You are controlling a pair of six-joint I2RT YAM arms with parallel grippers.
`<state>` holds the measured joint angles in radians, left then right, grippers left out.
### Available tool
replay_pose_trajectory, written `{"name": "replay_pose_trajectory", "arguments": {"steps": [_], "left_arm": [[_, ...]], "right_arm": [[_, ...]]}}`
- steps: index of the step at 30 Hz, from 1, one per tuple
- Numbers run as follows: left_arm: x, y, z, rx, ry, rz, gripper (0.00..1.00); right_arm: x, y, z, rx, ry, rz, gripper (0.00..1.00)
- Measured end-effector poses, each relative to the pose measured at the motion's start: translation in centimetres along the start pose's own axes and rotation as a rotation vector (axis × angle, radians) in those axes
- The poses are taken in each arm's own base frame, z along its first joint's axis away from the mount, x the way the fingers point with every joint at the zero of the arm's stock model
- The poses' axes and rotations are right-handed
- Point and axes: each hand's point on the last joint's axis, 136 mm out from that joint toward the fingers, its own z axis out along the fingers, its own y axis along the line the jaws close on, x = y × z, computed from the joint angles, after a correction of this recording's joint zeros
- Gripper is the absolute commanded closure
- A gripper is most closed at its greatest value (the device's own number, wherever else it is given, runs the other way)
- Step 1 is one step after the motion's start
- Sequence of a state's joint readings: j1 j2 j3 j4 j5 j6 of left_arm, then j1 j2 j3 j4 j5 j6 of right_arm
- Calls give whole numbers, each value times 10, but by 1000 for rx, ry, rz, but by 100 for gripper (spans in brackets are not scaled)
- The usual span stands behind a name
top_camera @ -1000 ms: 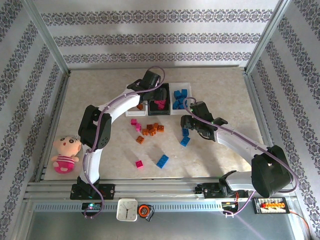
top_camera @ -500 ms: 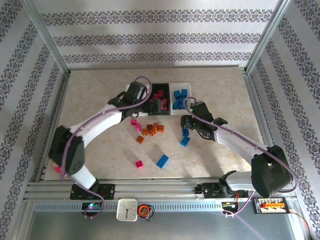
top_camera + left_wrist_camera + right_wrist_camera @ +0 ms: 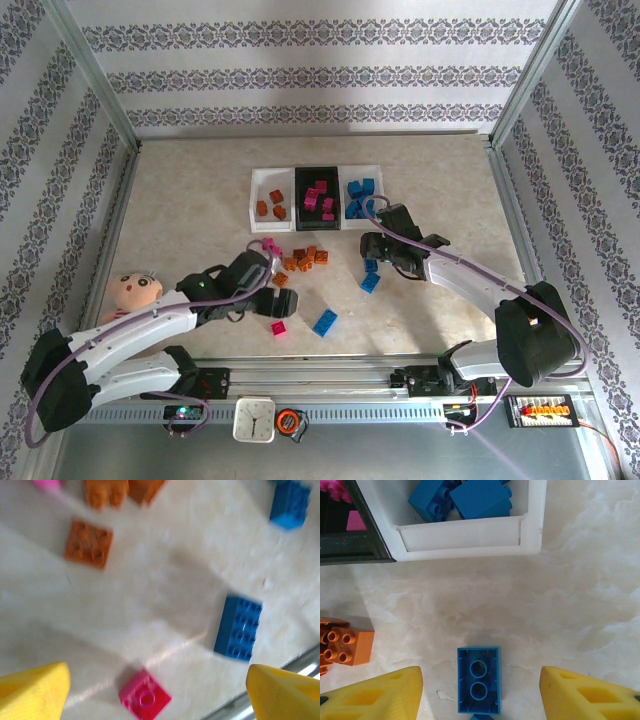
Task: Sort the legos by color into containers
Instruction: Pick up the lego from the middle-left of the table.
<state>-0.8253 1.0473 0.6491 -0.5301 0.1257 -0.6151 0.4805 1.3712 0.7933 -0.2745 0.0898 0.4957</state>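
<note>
Top external view: back from black bin (image 3: 318, 170) with left hand (image 3: 157, 672) released, empty, above loose pink brick (image 3: 145, 699); right hand (image 3: 481, 675) likewise released astride blue brick (image 3: 479, 690); sorting unfinished.

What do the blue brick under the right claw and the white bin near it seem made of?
Blue brick: apparently hard moulded plastic; smooth faces, crisp edges, round tubes inside. White bin: probably thin plastic, slightly translucent, soft sheen on its wall.

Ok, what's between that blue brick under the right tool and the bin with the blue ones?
Nothing: the right wrist view shows bare tabletop from the blue brick to the near wall of the white bin.
</note>
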Motion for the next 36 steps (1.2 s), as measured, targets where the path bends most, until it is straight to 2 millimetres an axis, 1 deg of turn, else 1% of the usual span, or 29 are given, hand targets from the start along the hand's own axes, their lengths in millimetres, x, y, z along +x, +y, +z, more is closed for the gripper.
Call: {"name": "replay_pose_trajectory", "arguments": {"steps": [2, 5, 8, 13, 16, 19, 20, 22, 24, 30, 36], "left_arm": [[24, -2, 8, -8, 67, 19, 12], [49, -1, 21, -38, 150, 38, 19], [60, 2, 32, -74, 201, 38, 23], [64, 6, 48, -105, 231, 22, 37], [66, 11, 54, -137, 242, 23, 45], [64, 12, 55, -151, 241, 26, 45], [64, 13, 55, -157, 243, 27, 44], [64, 12, 55, -160, 247, 27, 37], [63, 10, 56, -156, 250, 28, 37], [63, 14, 55, -177, 249, 34, 53], [59, 14, 54, -179, 235, 46, 60]], "right_arm": [[-1, 0, 0, -1, -2, 0, 37], [-1, 0, 0, -1, -3, 1, 37], [-1, 0, 0, -2, -3, 1, 37], [-1, 1, 0, -2, -4, 0, 36], [0, 0, 0, -2, -4, 0, 36], [1, -1, 1, 0, -1, 0, 36], [1, -1, 1, 0, -1, 0, 36], [2, -1, 1, 1, 0, 0, 36], [2, -1, 1, 1, 1, 0, 36], [1, 0, 1, -2, -5, 0, 36], [2, -1, 2, -1, -3, 1, 36]]}}
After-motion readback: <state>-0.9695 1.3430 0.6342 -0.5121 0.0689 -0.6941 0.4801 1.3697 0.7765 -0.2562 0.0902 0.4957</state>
